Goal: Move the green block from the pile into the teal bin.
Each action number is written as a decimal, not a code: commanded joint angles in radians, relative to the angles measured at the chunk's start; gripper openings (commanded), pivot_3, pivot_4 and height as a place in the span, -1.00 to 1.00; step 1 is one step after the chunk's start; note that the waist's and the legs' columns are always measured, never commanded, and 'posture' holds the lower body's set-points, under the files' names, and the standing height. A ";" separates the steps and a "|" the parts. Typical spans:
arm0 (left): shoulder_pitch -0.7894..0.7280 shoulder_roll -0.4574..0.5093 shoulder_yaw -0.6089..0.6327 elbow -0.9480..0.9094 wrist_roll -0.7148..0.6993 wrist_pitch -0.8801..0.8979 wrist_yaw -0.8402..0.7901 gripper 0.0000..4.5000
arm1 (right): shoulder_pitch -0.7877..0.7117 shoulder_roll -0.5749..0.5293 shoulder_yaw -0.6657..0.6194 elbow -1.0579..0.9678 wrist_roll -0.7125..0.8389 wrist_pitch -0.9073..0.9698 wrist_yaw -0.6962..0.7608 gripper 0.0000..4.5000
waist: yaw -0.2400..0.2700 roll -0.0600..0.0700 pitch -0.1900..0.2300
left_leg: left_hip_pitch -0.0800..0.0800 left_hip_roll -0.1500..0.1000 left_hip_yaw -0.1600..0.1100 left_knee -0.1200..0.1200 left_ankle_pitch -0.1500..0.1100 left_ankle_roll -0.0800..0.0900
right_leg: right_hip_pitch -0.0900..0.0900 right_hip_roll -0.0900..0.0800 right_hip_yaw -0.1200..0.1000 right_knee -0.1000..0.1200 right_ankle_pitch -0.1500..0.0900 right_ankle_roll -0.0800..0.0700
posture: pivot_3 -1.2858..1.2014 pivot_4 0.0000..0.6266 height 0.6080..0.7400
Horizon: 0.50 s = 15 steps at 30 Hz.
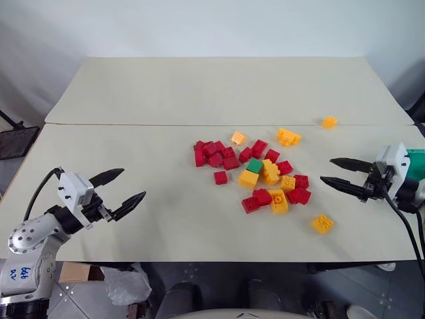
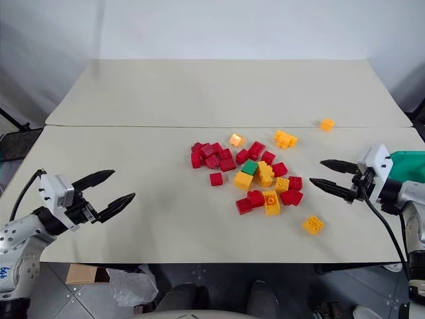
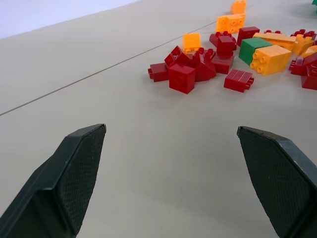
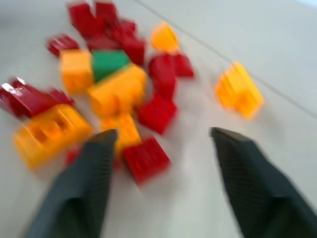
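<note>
The green block (image 1: pixel 255 165) lies in the middle of the pile (image 1: pixel 269 171) of red and yellow-orange bricks on the beige table, with a red brick behind it and yellow ones beside it. A corner of the teal bin (image 1: pixel 417 159) shows at the table's right edge, behind my right wrist. My right gripper (image 1: pixel 326 169) is open and empty, just right of the pile, pointing at it. In the right wrist view the green block (image 4: pixel 108 63) lies beyond the fingers (image 4: pixel 94 168). My left gripper (image 1: pixel 133 183) is open and empty at the near left, well away from the pile.
Single orange bricks lie apart from the pile: one at the far right (image 1: pixel 329 121), a pair behind the pile (image 1: pixel 288 137), one near the front edge (image 1: pixel 322 224). A seam (image 1: pixel 133 124) crosses the table. A cardboard box (image 1: pixel 76 272) sits on the floor below the front edge.
</note>
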 commanded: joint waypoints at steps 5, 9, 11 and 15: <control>0.013 -0.008 0.017 -0.032 -0.014 -0.015 0.009 1.00 | -0.072 0.017 0.069 -0.103 -0.008 0.038 0.006 0.99 | -0.010 0.001 0.000 | 0.000 0.000 0.001 0.000 0.000 0.000 | 0.000 0.000 0.000 0.000 0.000 0.000 | 0.03 -0.52 1.00; 0.005 -0.009 0.006 -0.039 -0.015 -0.008 0.008 1.00 | -0.172 0.054 0.194 -0.151 -0.073 0.080 -0.011 0.99 | -0.015 0.001 0.000 | 0.000 0.001 0.000 0.000 0.000 0.000 | -0.001 0.000 0.000 0.001 0.000 0.000 | 0.03 -0.52 1.00; -0.002 -0.011 -0.007 -0.046 -0.014 -0.004 0.007 1.00 | -0.236 0.083 0.263 -0.153 -0.109 0.111 -0.013 0.99 | -0.014 0.001 0.000 | 0.000 0.001 0.000 0.000 0.000 -0.001 | -0.002 0.000 0.000 0.002 0.000 0.000 | 0.03 -0.52 1.00; -0.006 -0.005 -0.048 -0.073 -0.010 0.003 -0.015 1.00 | -0.359 0.145 0.380 -0.126 -0.196 0.141 -0.027 0.99 | -0.012 0.001 0.001 | 0.000 0.000 0.000 0.000 0.000 -0.001 | -0.002 0.000 0.000 0.002 0.000 0.000 | 0.03 -0.52 1.00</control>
